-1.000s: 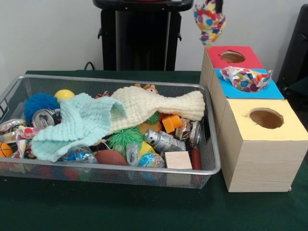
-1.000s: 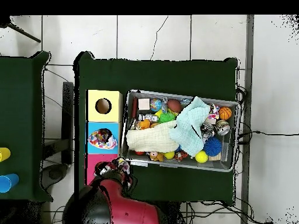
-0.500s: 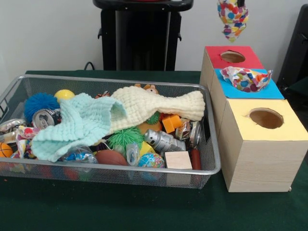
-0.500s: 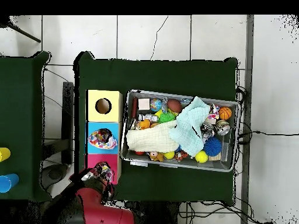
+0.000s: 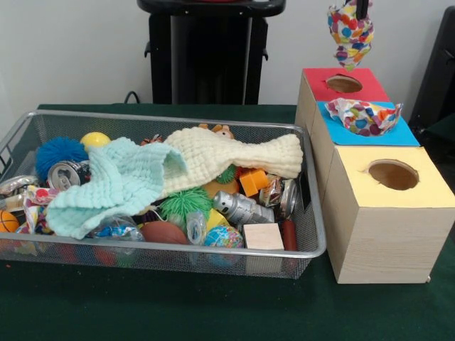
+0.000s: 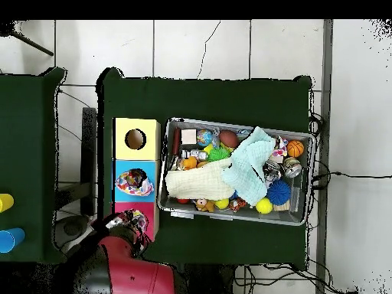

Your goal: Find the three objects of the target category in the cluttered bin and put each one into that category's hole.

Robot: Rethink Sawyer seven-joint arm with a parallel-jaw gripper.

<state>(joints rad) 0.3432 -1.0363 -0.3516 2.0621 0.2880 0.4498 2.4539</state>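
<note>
My gripper shows only at the top edge of the front view, shut on a white polka-dot cloth that hangs above and behind the red-topped box. In the overhead view the gripper and its cloth are over that red box. A second polka-dot cloth lies bunched over the hole of the blue-topped box; it also shows in the overhead view. A third dotted piece lies at the left end of the wire mesh bin.
The yellow-topped box stands nearest the camera, its hole open. The bin holds a mint knitted cloth, a cream knitted cloth, balls, cans and toys. The black pedestal stands behind.
The gripper with the hanging polka-dot cloth has moved to the right in the front view, from left of the red box to above its far side. Nothing else has moved.
</note>
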